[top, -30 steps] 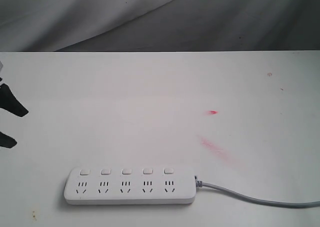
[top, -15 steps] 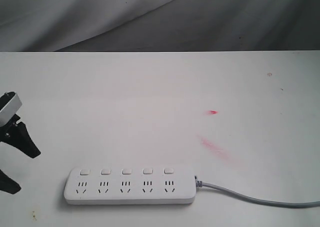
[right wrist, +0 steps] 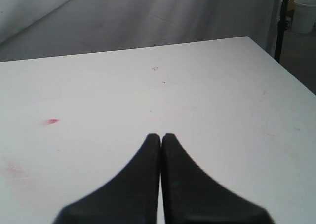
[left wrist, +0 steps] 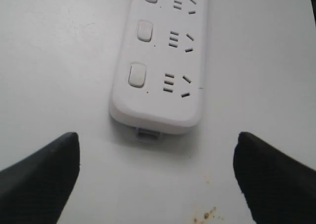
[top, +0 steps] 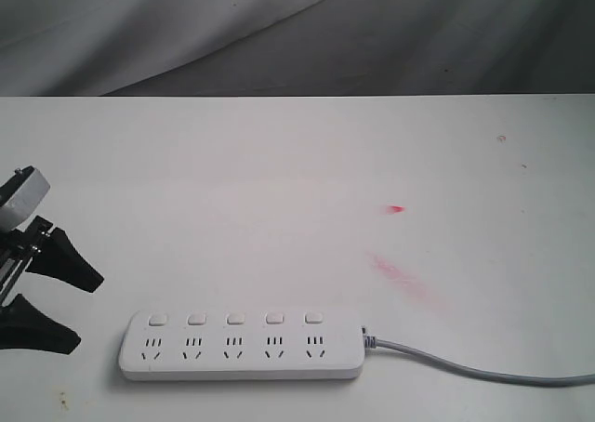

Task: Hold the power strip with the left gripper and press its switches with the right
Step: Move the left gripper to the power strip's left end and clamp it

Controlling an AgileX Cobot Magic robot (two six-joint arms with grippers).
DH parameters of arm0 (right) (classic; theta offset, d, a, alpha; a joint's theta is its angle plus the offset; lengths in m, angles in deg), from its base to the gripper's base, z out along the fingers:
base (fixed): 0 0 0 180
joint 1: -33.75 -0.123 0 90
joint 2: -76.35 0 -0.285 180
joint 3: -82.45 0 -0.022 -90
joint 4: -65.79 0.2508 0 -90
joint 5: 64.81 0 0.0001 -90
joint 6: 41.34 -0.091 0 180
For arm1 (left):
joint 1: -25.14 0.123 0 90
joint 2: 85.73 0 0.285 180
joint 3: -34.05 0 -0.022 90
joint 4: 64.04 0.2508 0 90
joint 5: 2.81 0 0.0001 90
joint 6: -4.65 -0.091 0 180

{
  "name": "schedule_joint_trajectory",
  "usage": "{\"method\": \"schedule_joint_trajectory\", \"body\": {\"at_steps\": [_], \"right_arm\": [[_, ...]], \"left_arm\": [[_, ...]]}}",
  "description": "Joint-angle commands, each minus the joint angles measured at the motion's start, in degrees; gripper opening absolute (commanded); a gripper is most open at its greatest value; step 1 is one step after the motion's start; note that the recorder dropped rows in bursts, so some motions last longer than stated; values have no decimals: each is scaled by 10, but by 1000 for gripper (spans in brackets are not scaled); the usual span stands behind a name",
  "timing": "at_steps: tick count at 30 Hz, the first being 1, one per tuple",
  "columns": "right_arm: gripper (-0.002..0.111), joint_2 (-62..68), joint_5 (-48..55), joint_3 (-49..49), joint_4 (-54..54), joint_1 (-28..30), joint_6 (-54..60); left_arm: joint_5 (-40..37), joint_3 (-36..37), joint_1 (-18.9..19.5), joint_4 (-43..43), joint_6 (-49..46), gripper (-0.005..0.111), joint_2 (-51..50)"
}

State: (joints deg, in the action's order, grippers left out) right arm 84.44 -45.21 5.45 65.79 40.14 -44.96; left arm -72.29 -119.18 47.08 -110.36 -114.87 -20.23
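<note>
1. Lying flat on the white counter (top: 279,162), the power strip (top: 242,346) is found near the front of the exterior view, left of centre. Its long axis is run left to right across that view.
2. A grey cord (top: 465,368) is led off from the strip's right end toward the right edge of the view. The free short end is turned toward the left claw (top: 85,312).
3. The switches (top: 235,319) are set in one row along the far long side, one per socket set. None is touched.
4. The left claw is seen at the left edge, near the strip's free end but apart from it. Its jaws are spread wide and nothing is held.
5. In the left wrist view the strip's rounded end is framed between the two black fingers, roughly centred, with counter showing on both sides.
6. The right claw (right wrist: 161,137) is pressed fully together, with nothing in it, over the counter. No strip is seen in its view, and the claw is not seen in the exterior view.
7. Key relation, judged: the strip is lined up straight ahead of the left claw along its own long axis, and the gap looks wider than the strip. A short advance would be needed to bring a finger to each long side.
8. The left arm is judged nearer; the hold is not yet made and pressing is not begun.
</note>
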Motion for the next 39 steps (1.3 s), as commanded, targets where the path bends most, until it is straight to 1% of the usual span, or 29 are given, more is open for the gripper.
{"method": "schedule_joint_trajectory", "body": {"at_steps": [1,6,7,10,12,15,19,30,39], "right_arm": [[0,-3,-6,-2,0,5,0],[0,-3,-6,-2,0,5,0],[0,-3,-6,-2,0,5,0],[0,-3,-6,-2,0,5,0],[0,-3,-6,-2,0,5,0],[0,-3,-6,-2,0,5,0],[0,-3,-6,-2,0,5,0],[0,-3,-6,-2,0,5,0],[0,-3,-6,-2,0,5,0]], "left_arm": [[-5,3,-3,-16,-2,80,0],[-5,3,-6,2,-4,80,0],[-4,3,-13,16,-4,80,0],[73,3,-53,81,-4,80,0],[104,3,-81,98,-4,80,0],[106,3,-103,77,-4,80,0],[105,3,-119,50,-4,80,0],[123,3,-162,46,-4,80,-1],[123,3,-167,47,-4,80,-29]]}}
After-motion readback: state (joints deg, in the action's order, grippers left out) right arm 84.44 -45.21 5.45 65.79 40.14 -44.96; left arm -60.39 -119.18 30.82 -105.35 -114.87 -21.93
